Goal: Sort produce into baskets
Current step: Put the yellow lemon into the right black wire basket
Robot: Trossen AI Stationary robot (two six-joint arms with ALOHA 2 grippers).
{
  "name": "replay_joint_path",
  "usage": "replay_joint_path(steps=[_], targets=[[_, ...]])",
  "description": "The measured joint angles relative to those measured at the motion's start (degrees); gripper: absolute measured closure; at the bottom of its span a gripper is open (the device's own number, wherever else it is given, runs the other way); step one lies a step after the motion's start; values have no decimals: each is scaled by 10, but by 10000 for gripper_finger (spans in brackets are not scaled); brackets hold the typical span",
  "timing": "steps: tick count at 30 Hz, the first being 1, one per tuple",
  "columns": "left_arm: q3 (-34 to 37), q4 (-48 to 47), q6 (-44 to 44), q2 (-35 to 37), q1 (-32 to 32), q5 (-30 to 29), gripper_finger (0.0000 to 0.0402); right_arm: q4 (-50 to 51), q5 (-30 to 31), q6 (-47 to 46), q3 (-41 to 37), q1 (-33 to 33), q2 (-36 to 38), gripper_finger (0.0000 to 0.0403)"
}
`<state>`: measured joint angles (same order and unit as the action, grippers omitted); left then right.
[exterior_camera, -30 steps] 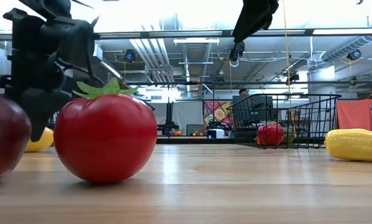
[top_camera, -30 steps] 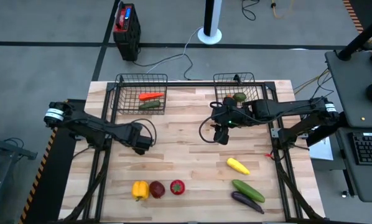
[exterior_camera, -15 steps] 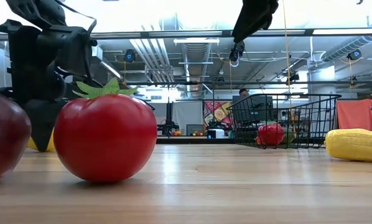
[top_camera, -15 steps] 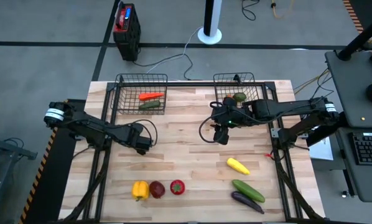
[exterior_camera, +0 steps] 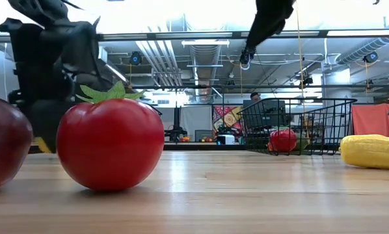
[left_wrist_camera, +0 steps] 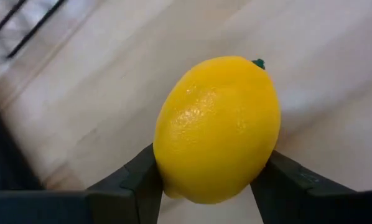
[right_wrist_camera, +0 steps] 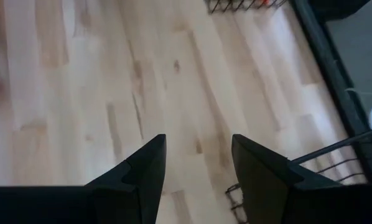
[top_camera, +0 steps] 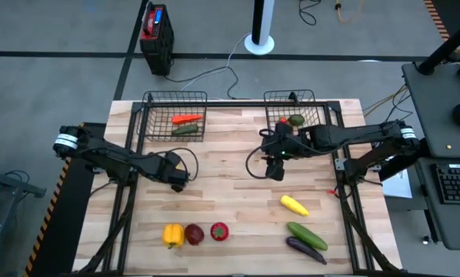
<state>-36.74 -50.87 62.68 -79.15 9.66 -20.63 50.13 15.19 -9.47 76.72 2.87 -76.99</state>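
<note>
Here | left gripper [left_wrist_camera: 204, 186] — fingers pinching the lemon [left_wrist_camera: 216, 127], long axis roughly along them | lemon low over the table, well short of the left basket [top_camera: 175, 115] | right gripper [right_wrist_camera: 195, 165] spread, empty — beside the right basket [top_camera: 291, 111]

We find no text, label, brand, number or sign that we can read in any view; the far-off poster in the low view is too small.
</note>
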Motion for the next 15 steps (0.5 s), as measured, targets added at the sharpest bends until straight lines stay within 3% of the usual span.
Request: replay_joint_path(steps=[4, 9, 15], targets=[[-37, 30, -73, 15, 20, -41, 218, -36, -12, -11, -47, 12, 0, 227], [-102, 91, -183, 38, 46, -111, 214, -175, -12, -10, -128, 50, 6, 227], [-124, 322, -400, 65, 77, -128, 216, -434, -2, 40, -226, 107, 16, 227]])
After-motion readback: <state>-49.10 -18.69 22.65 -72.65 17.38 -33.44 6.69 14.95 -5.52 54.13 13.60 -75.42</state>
